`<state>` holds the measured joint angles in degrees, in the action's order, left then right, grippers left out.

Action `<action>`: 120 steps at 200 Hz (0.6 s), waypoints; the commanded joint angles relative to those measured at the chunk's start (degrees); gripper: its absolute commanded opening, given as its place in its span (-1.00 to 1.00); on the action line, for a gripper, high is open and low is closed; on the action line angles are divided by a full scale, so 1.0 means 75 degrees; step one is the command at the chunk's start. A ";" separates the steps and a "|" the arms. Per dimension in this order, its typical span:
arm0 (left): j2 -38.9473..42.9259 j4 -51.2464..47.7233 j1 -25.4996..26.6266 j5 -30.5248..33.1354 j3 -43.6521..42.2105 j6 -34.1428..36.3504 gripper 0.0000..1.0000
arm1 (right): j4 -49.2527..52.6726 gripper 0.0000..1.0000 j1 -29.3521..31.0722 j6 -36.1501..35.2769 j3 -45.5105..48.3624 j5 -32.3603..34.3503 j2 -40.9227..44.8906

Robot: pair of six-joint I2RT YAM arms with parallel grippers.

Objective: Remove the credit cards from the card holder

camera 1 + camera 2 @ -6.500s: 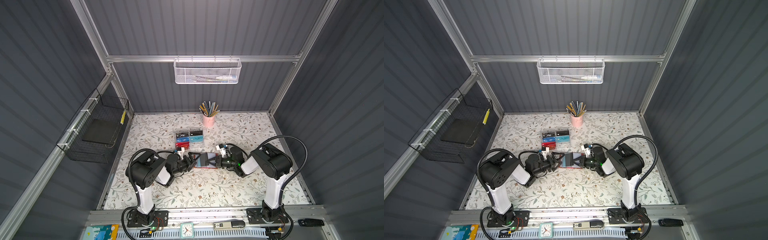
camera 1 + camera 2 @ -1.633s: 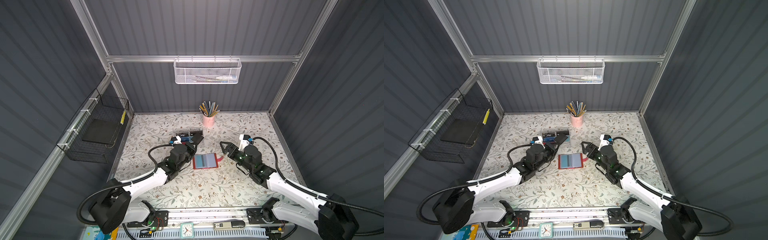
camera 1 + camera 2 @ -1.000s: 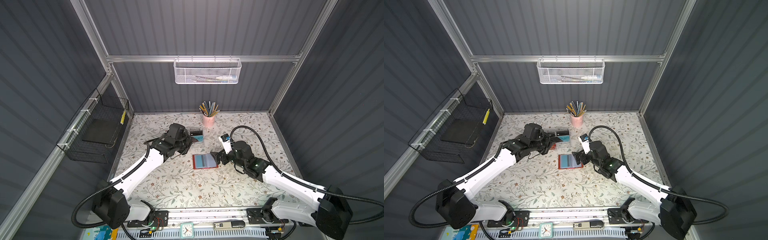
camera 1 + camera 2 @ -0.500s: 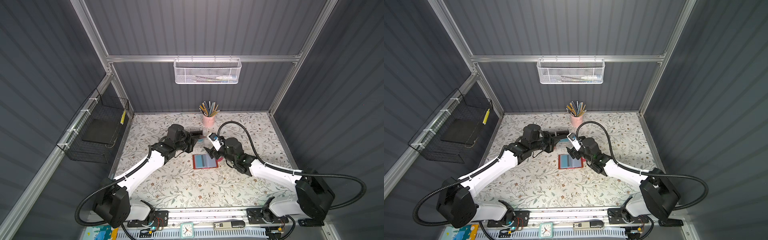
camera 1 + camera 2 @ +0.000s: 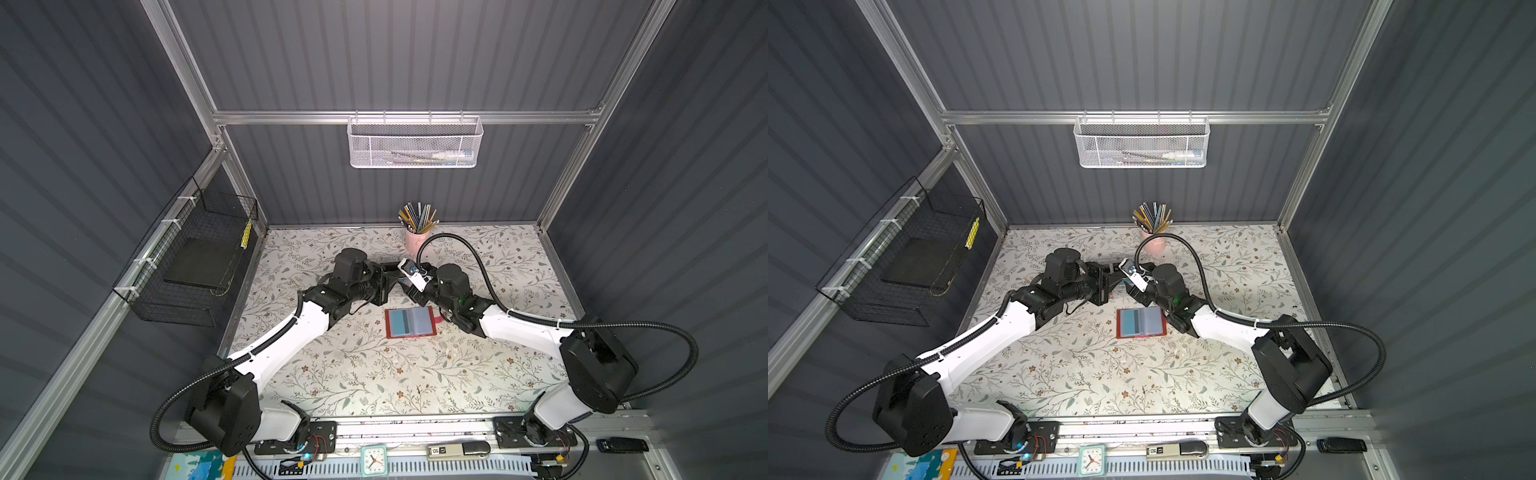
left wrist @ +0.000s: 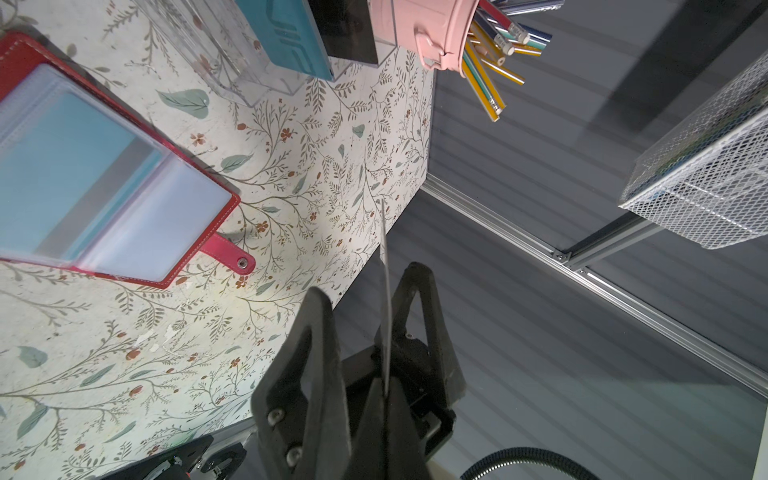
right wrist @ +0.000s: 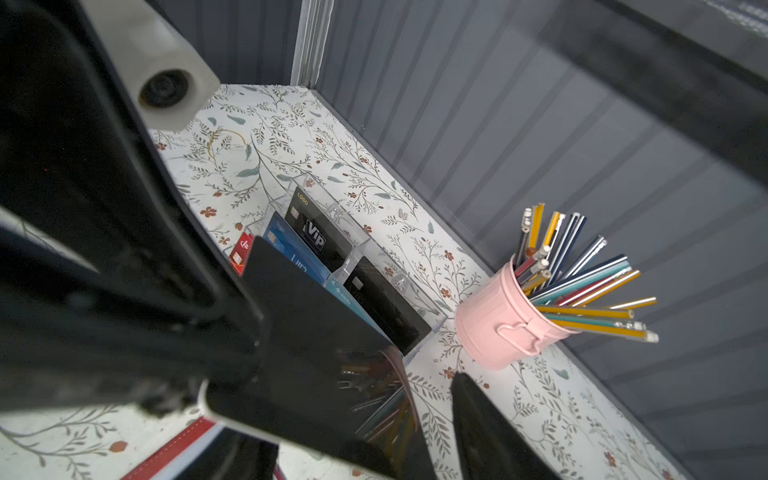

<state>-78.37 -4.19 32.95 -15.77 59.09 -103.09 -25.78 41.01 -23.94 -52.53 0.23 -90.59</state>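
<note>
- Handover looks like the step in hand. The left pincer (image 6: pixel 365 278) is clamped on the black card (image 7: pixel 316 349), whose free end reaches between the jaws of the right pincer (image 7: pixel 361 415).
- The right pincer's jaws stand apart around that end, and a gap shows between the card and the one finger in clear sight.
- Close squarely on the flat faces, deep enough that the glossy plastic cannot slide. A skewed pinch would likely twist or bend it.
- The left pincer should let go only once the right has a firm hold.
- The card holder (image 6: pixel 16 58) lies open on the table, lower than both pincers and back toward the arm bases. A striped card (image 5: pixel 399 322) shows in its sleeve.
- The clear box (image 7: pixel 309 180) of cards sits just beyond the tips.
</note>
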 commanded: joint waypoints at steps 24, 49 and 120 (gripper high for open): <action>0.0091 -0.0177 -0.0031 -0.0188 0.0069 0.0181 -1.00 | 0.0125 -0.12 -0.0189 -0.0379 -0.0327 -0.0289 -0.0079; -0.0012 -0.0063 -0.0022 -0.0299 0.0052 0.0157 -1.00 | 0.0226 -0.24 -0.0246 -0.0439 -0.0396 -0.0403 -0.0188; -0.0068 -0.0210 -0.0239 -0.0358 0.0088 0.0277 -1.00 | 0.0390 -0.63 -0.0252 -0.0465 -0.0385 -0.0528 -0.0204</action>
<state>-78.37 -4.23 32.08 -16.80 59.09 -102.48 -23.53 39.42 -27.42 -54.46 -2.92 -92.42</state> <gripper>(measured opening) 0.047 0.220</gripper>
